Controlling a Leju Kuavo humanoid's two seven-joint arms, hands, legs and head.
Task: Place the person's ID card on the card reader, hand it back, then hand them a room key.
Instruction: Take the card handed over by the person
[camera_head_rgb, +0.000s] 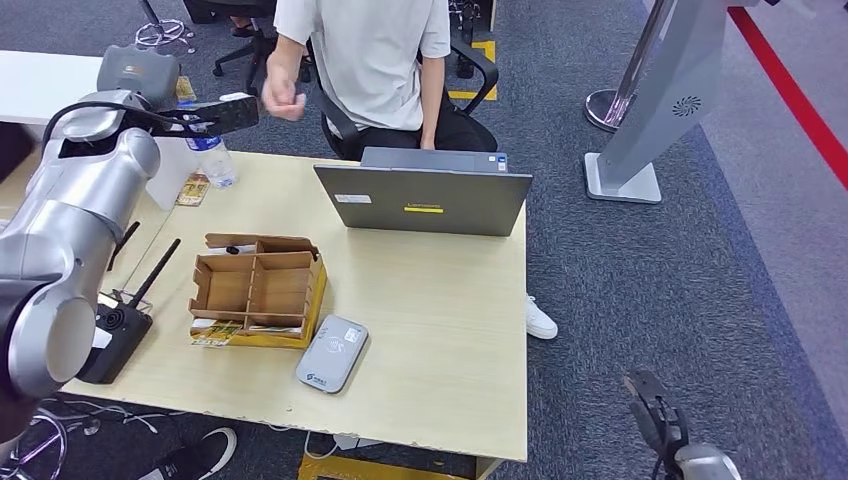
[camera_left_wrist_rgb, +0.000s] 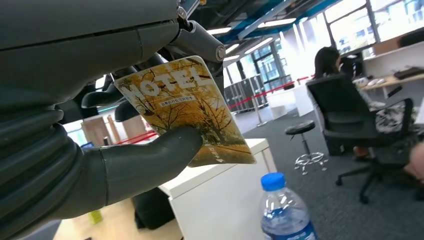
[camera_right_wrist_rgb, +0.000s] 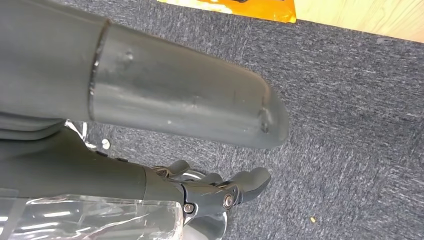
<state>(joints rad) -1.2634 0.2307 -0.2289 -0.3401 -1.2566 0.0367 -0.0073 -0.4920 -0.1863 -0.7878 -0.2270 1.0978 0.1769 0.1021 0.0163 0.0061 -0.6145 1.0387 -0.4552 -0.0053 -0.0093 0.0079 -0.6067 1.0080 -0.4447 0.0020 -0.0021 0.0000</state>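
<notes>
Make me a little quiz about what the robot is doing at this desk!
1. True or false: the left hand holds a yellow card with MOTEL printed on it.
2. What lies on the table nearest the robot's edge? A) laptop B) reader C) bottle
3. Fill in: the right hand hangs over the ____, beside the table.

Key
1. True. The thumb pins the card, and the arm is raised toward the person.
2. B. The grey reader lies beside the cardboard box; the laptop and bottle stand on the far side.
3. Carpet.
</notes>
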